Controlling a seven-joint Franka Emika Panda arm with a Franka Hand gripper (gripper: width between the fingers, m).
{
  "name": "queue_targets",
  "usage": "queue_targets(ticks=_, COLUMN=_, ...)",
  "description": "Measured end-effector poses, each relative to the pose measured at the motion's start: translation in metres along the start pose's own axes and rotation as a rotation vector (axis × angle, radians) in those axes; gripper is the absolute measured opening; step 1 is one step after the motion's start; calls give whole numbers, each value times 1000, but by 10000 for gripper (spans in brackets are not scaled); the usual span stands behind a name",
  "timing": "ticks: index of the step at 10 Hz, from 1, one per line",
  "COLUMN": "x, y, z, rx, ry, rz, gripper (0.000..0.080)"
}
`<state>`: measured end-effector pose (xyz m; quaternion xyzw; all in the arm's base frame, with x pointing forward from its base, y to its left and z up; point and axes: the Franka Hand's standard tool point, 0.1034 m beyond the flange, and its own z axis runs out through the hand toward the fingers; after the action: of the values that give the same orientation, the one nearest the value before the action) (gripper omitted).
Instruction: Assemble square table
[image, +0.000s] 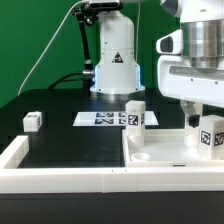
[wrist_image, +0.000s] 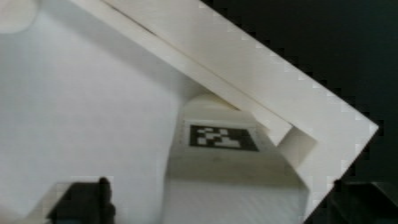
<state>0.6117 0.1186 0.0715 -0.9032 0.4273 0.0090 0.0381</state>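
Square table slab (image: 170, 150) lies flat at the exterior view's right, just behind the low wall (image: 60, 178), hollow side up. One leg (image: 208, 137) stands upright in the slab's back corner toward the exterior view's right, its long axis vertical and its tag facing the camera. The gripper (image: 198, 118) hangs straight above that leg and points down along the same axis. Leg and tool are therefore in line, and the next move is probably a plain vertical one.

In the wrist view the leg (wrist_image: 217, 168) sits against the slab's raised edge (wrist_image: 267, 90). Both fingers are (wrist_image: 84, 200) in view and stand clear of the leg with a gap between, so the jaws look parted and hold nothing.

A second leg (image: 135, 113) stands upright at the slab's other back corner. A third leg (image: 32, 120) sits well apart on the dark table (image: 60, 135) at the exterior view's left, with the marker board (image: 105, 118) between them.
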Motion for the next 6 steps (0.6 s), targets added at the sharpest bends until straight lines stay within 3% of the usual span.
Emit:
queue_targets(ticks=1, x=-1, y=0, z=0, rx=-2, ry=1, rz=-146, gripper=640)
queue_targets(ticks=6, x=-5, y=-2, z=1, rx=-10, ry=0, rz=-693, gripper=649)
